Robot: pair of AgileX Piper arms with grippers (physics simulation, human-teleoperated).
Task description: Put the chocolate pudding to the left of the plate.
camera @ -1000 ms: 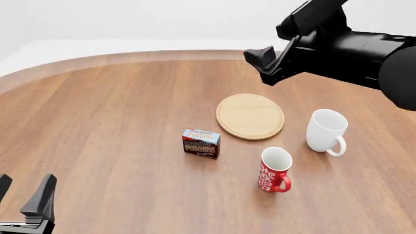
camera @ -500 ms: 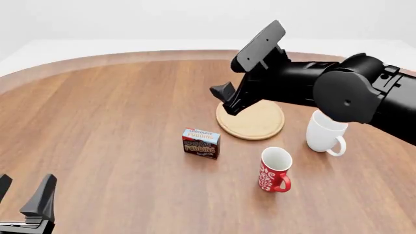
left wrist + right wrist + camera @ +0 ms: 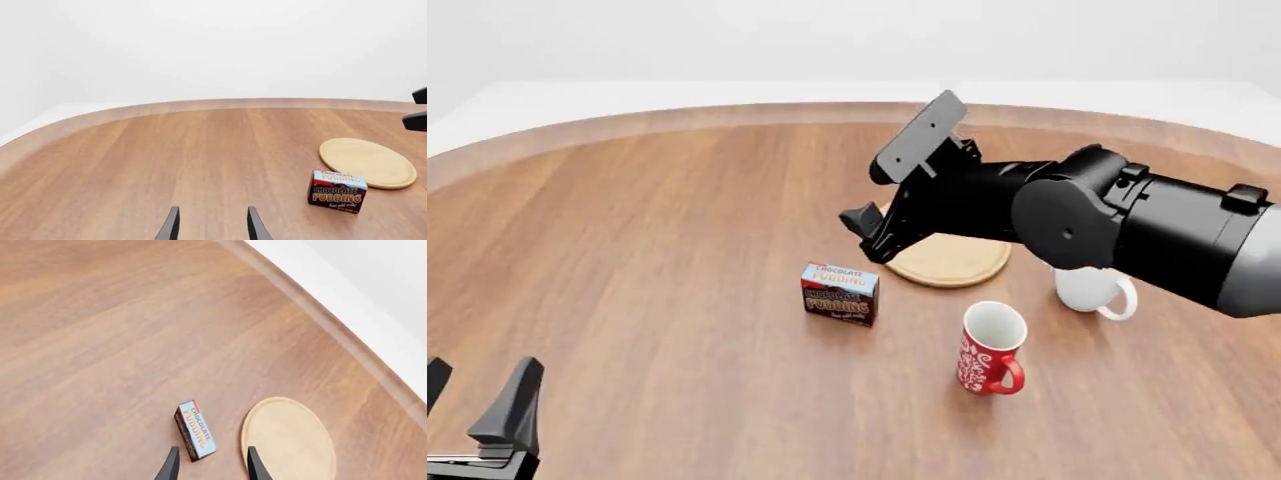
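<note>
Hovering: right hand [image 3: 868,232], fingers apart, above chocolate pudding [image 3: 839,293]; left hand [image 3: 481,415] apart, low.

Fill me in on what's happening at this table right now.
The right arm reaches out over the table, its open right gripper poised above the chocolate pudding without touching it. The box stands upright on the wooden table, just left of and a little nearer than the plate. The left gripper sits open at the near edge, holding nothing. A red mug and a white mug stand to the right of the plate.
</note>
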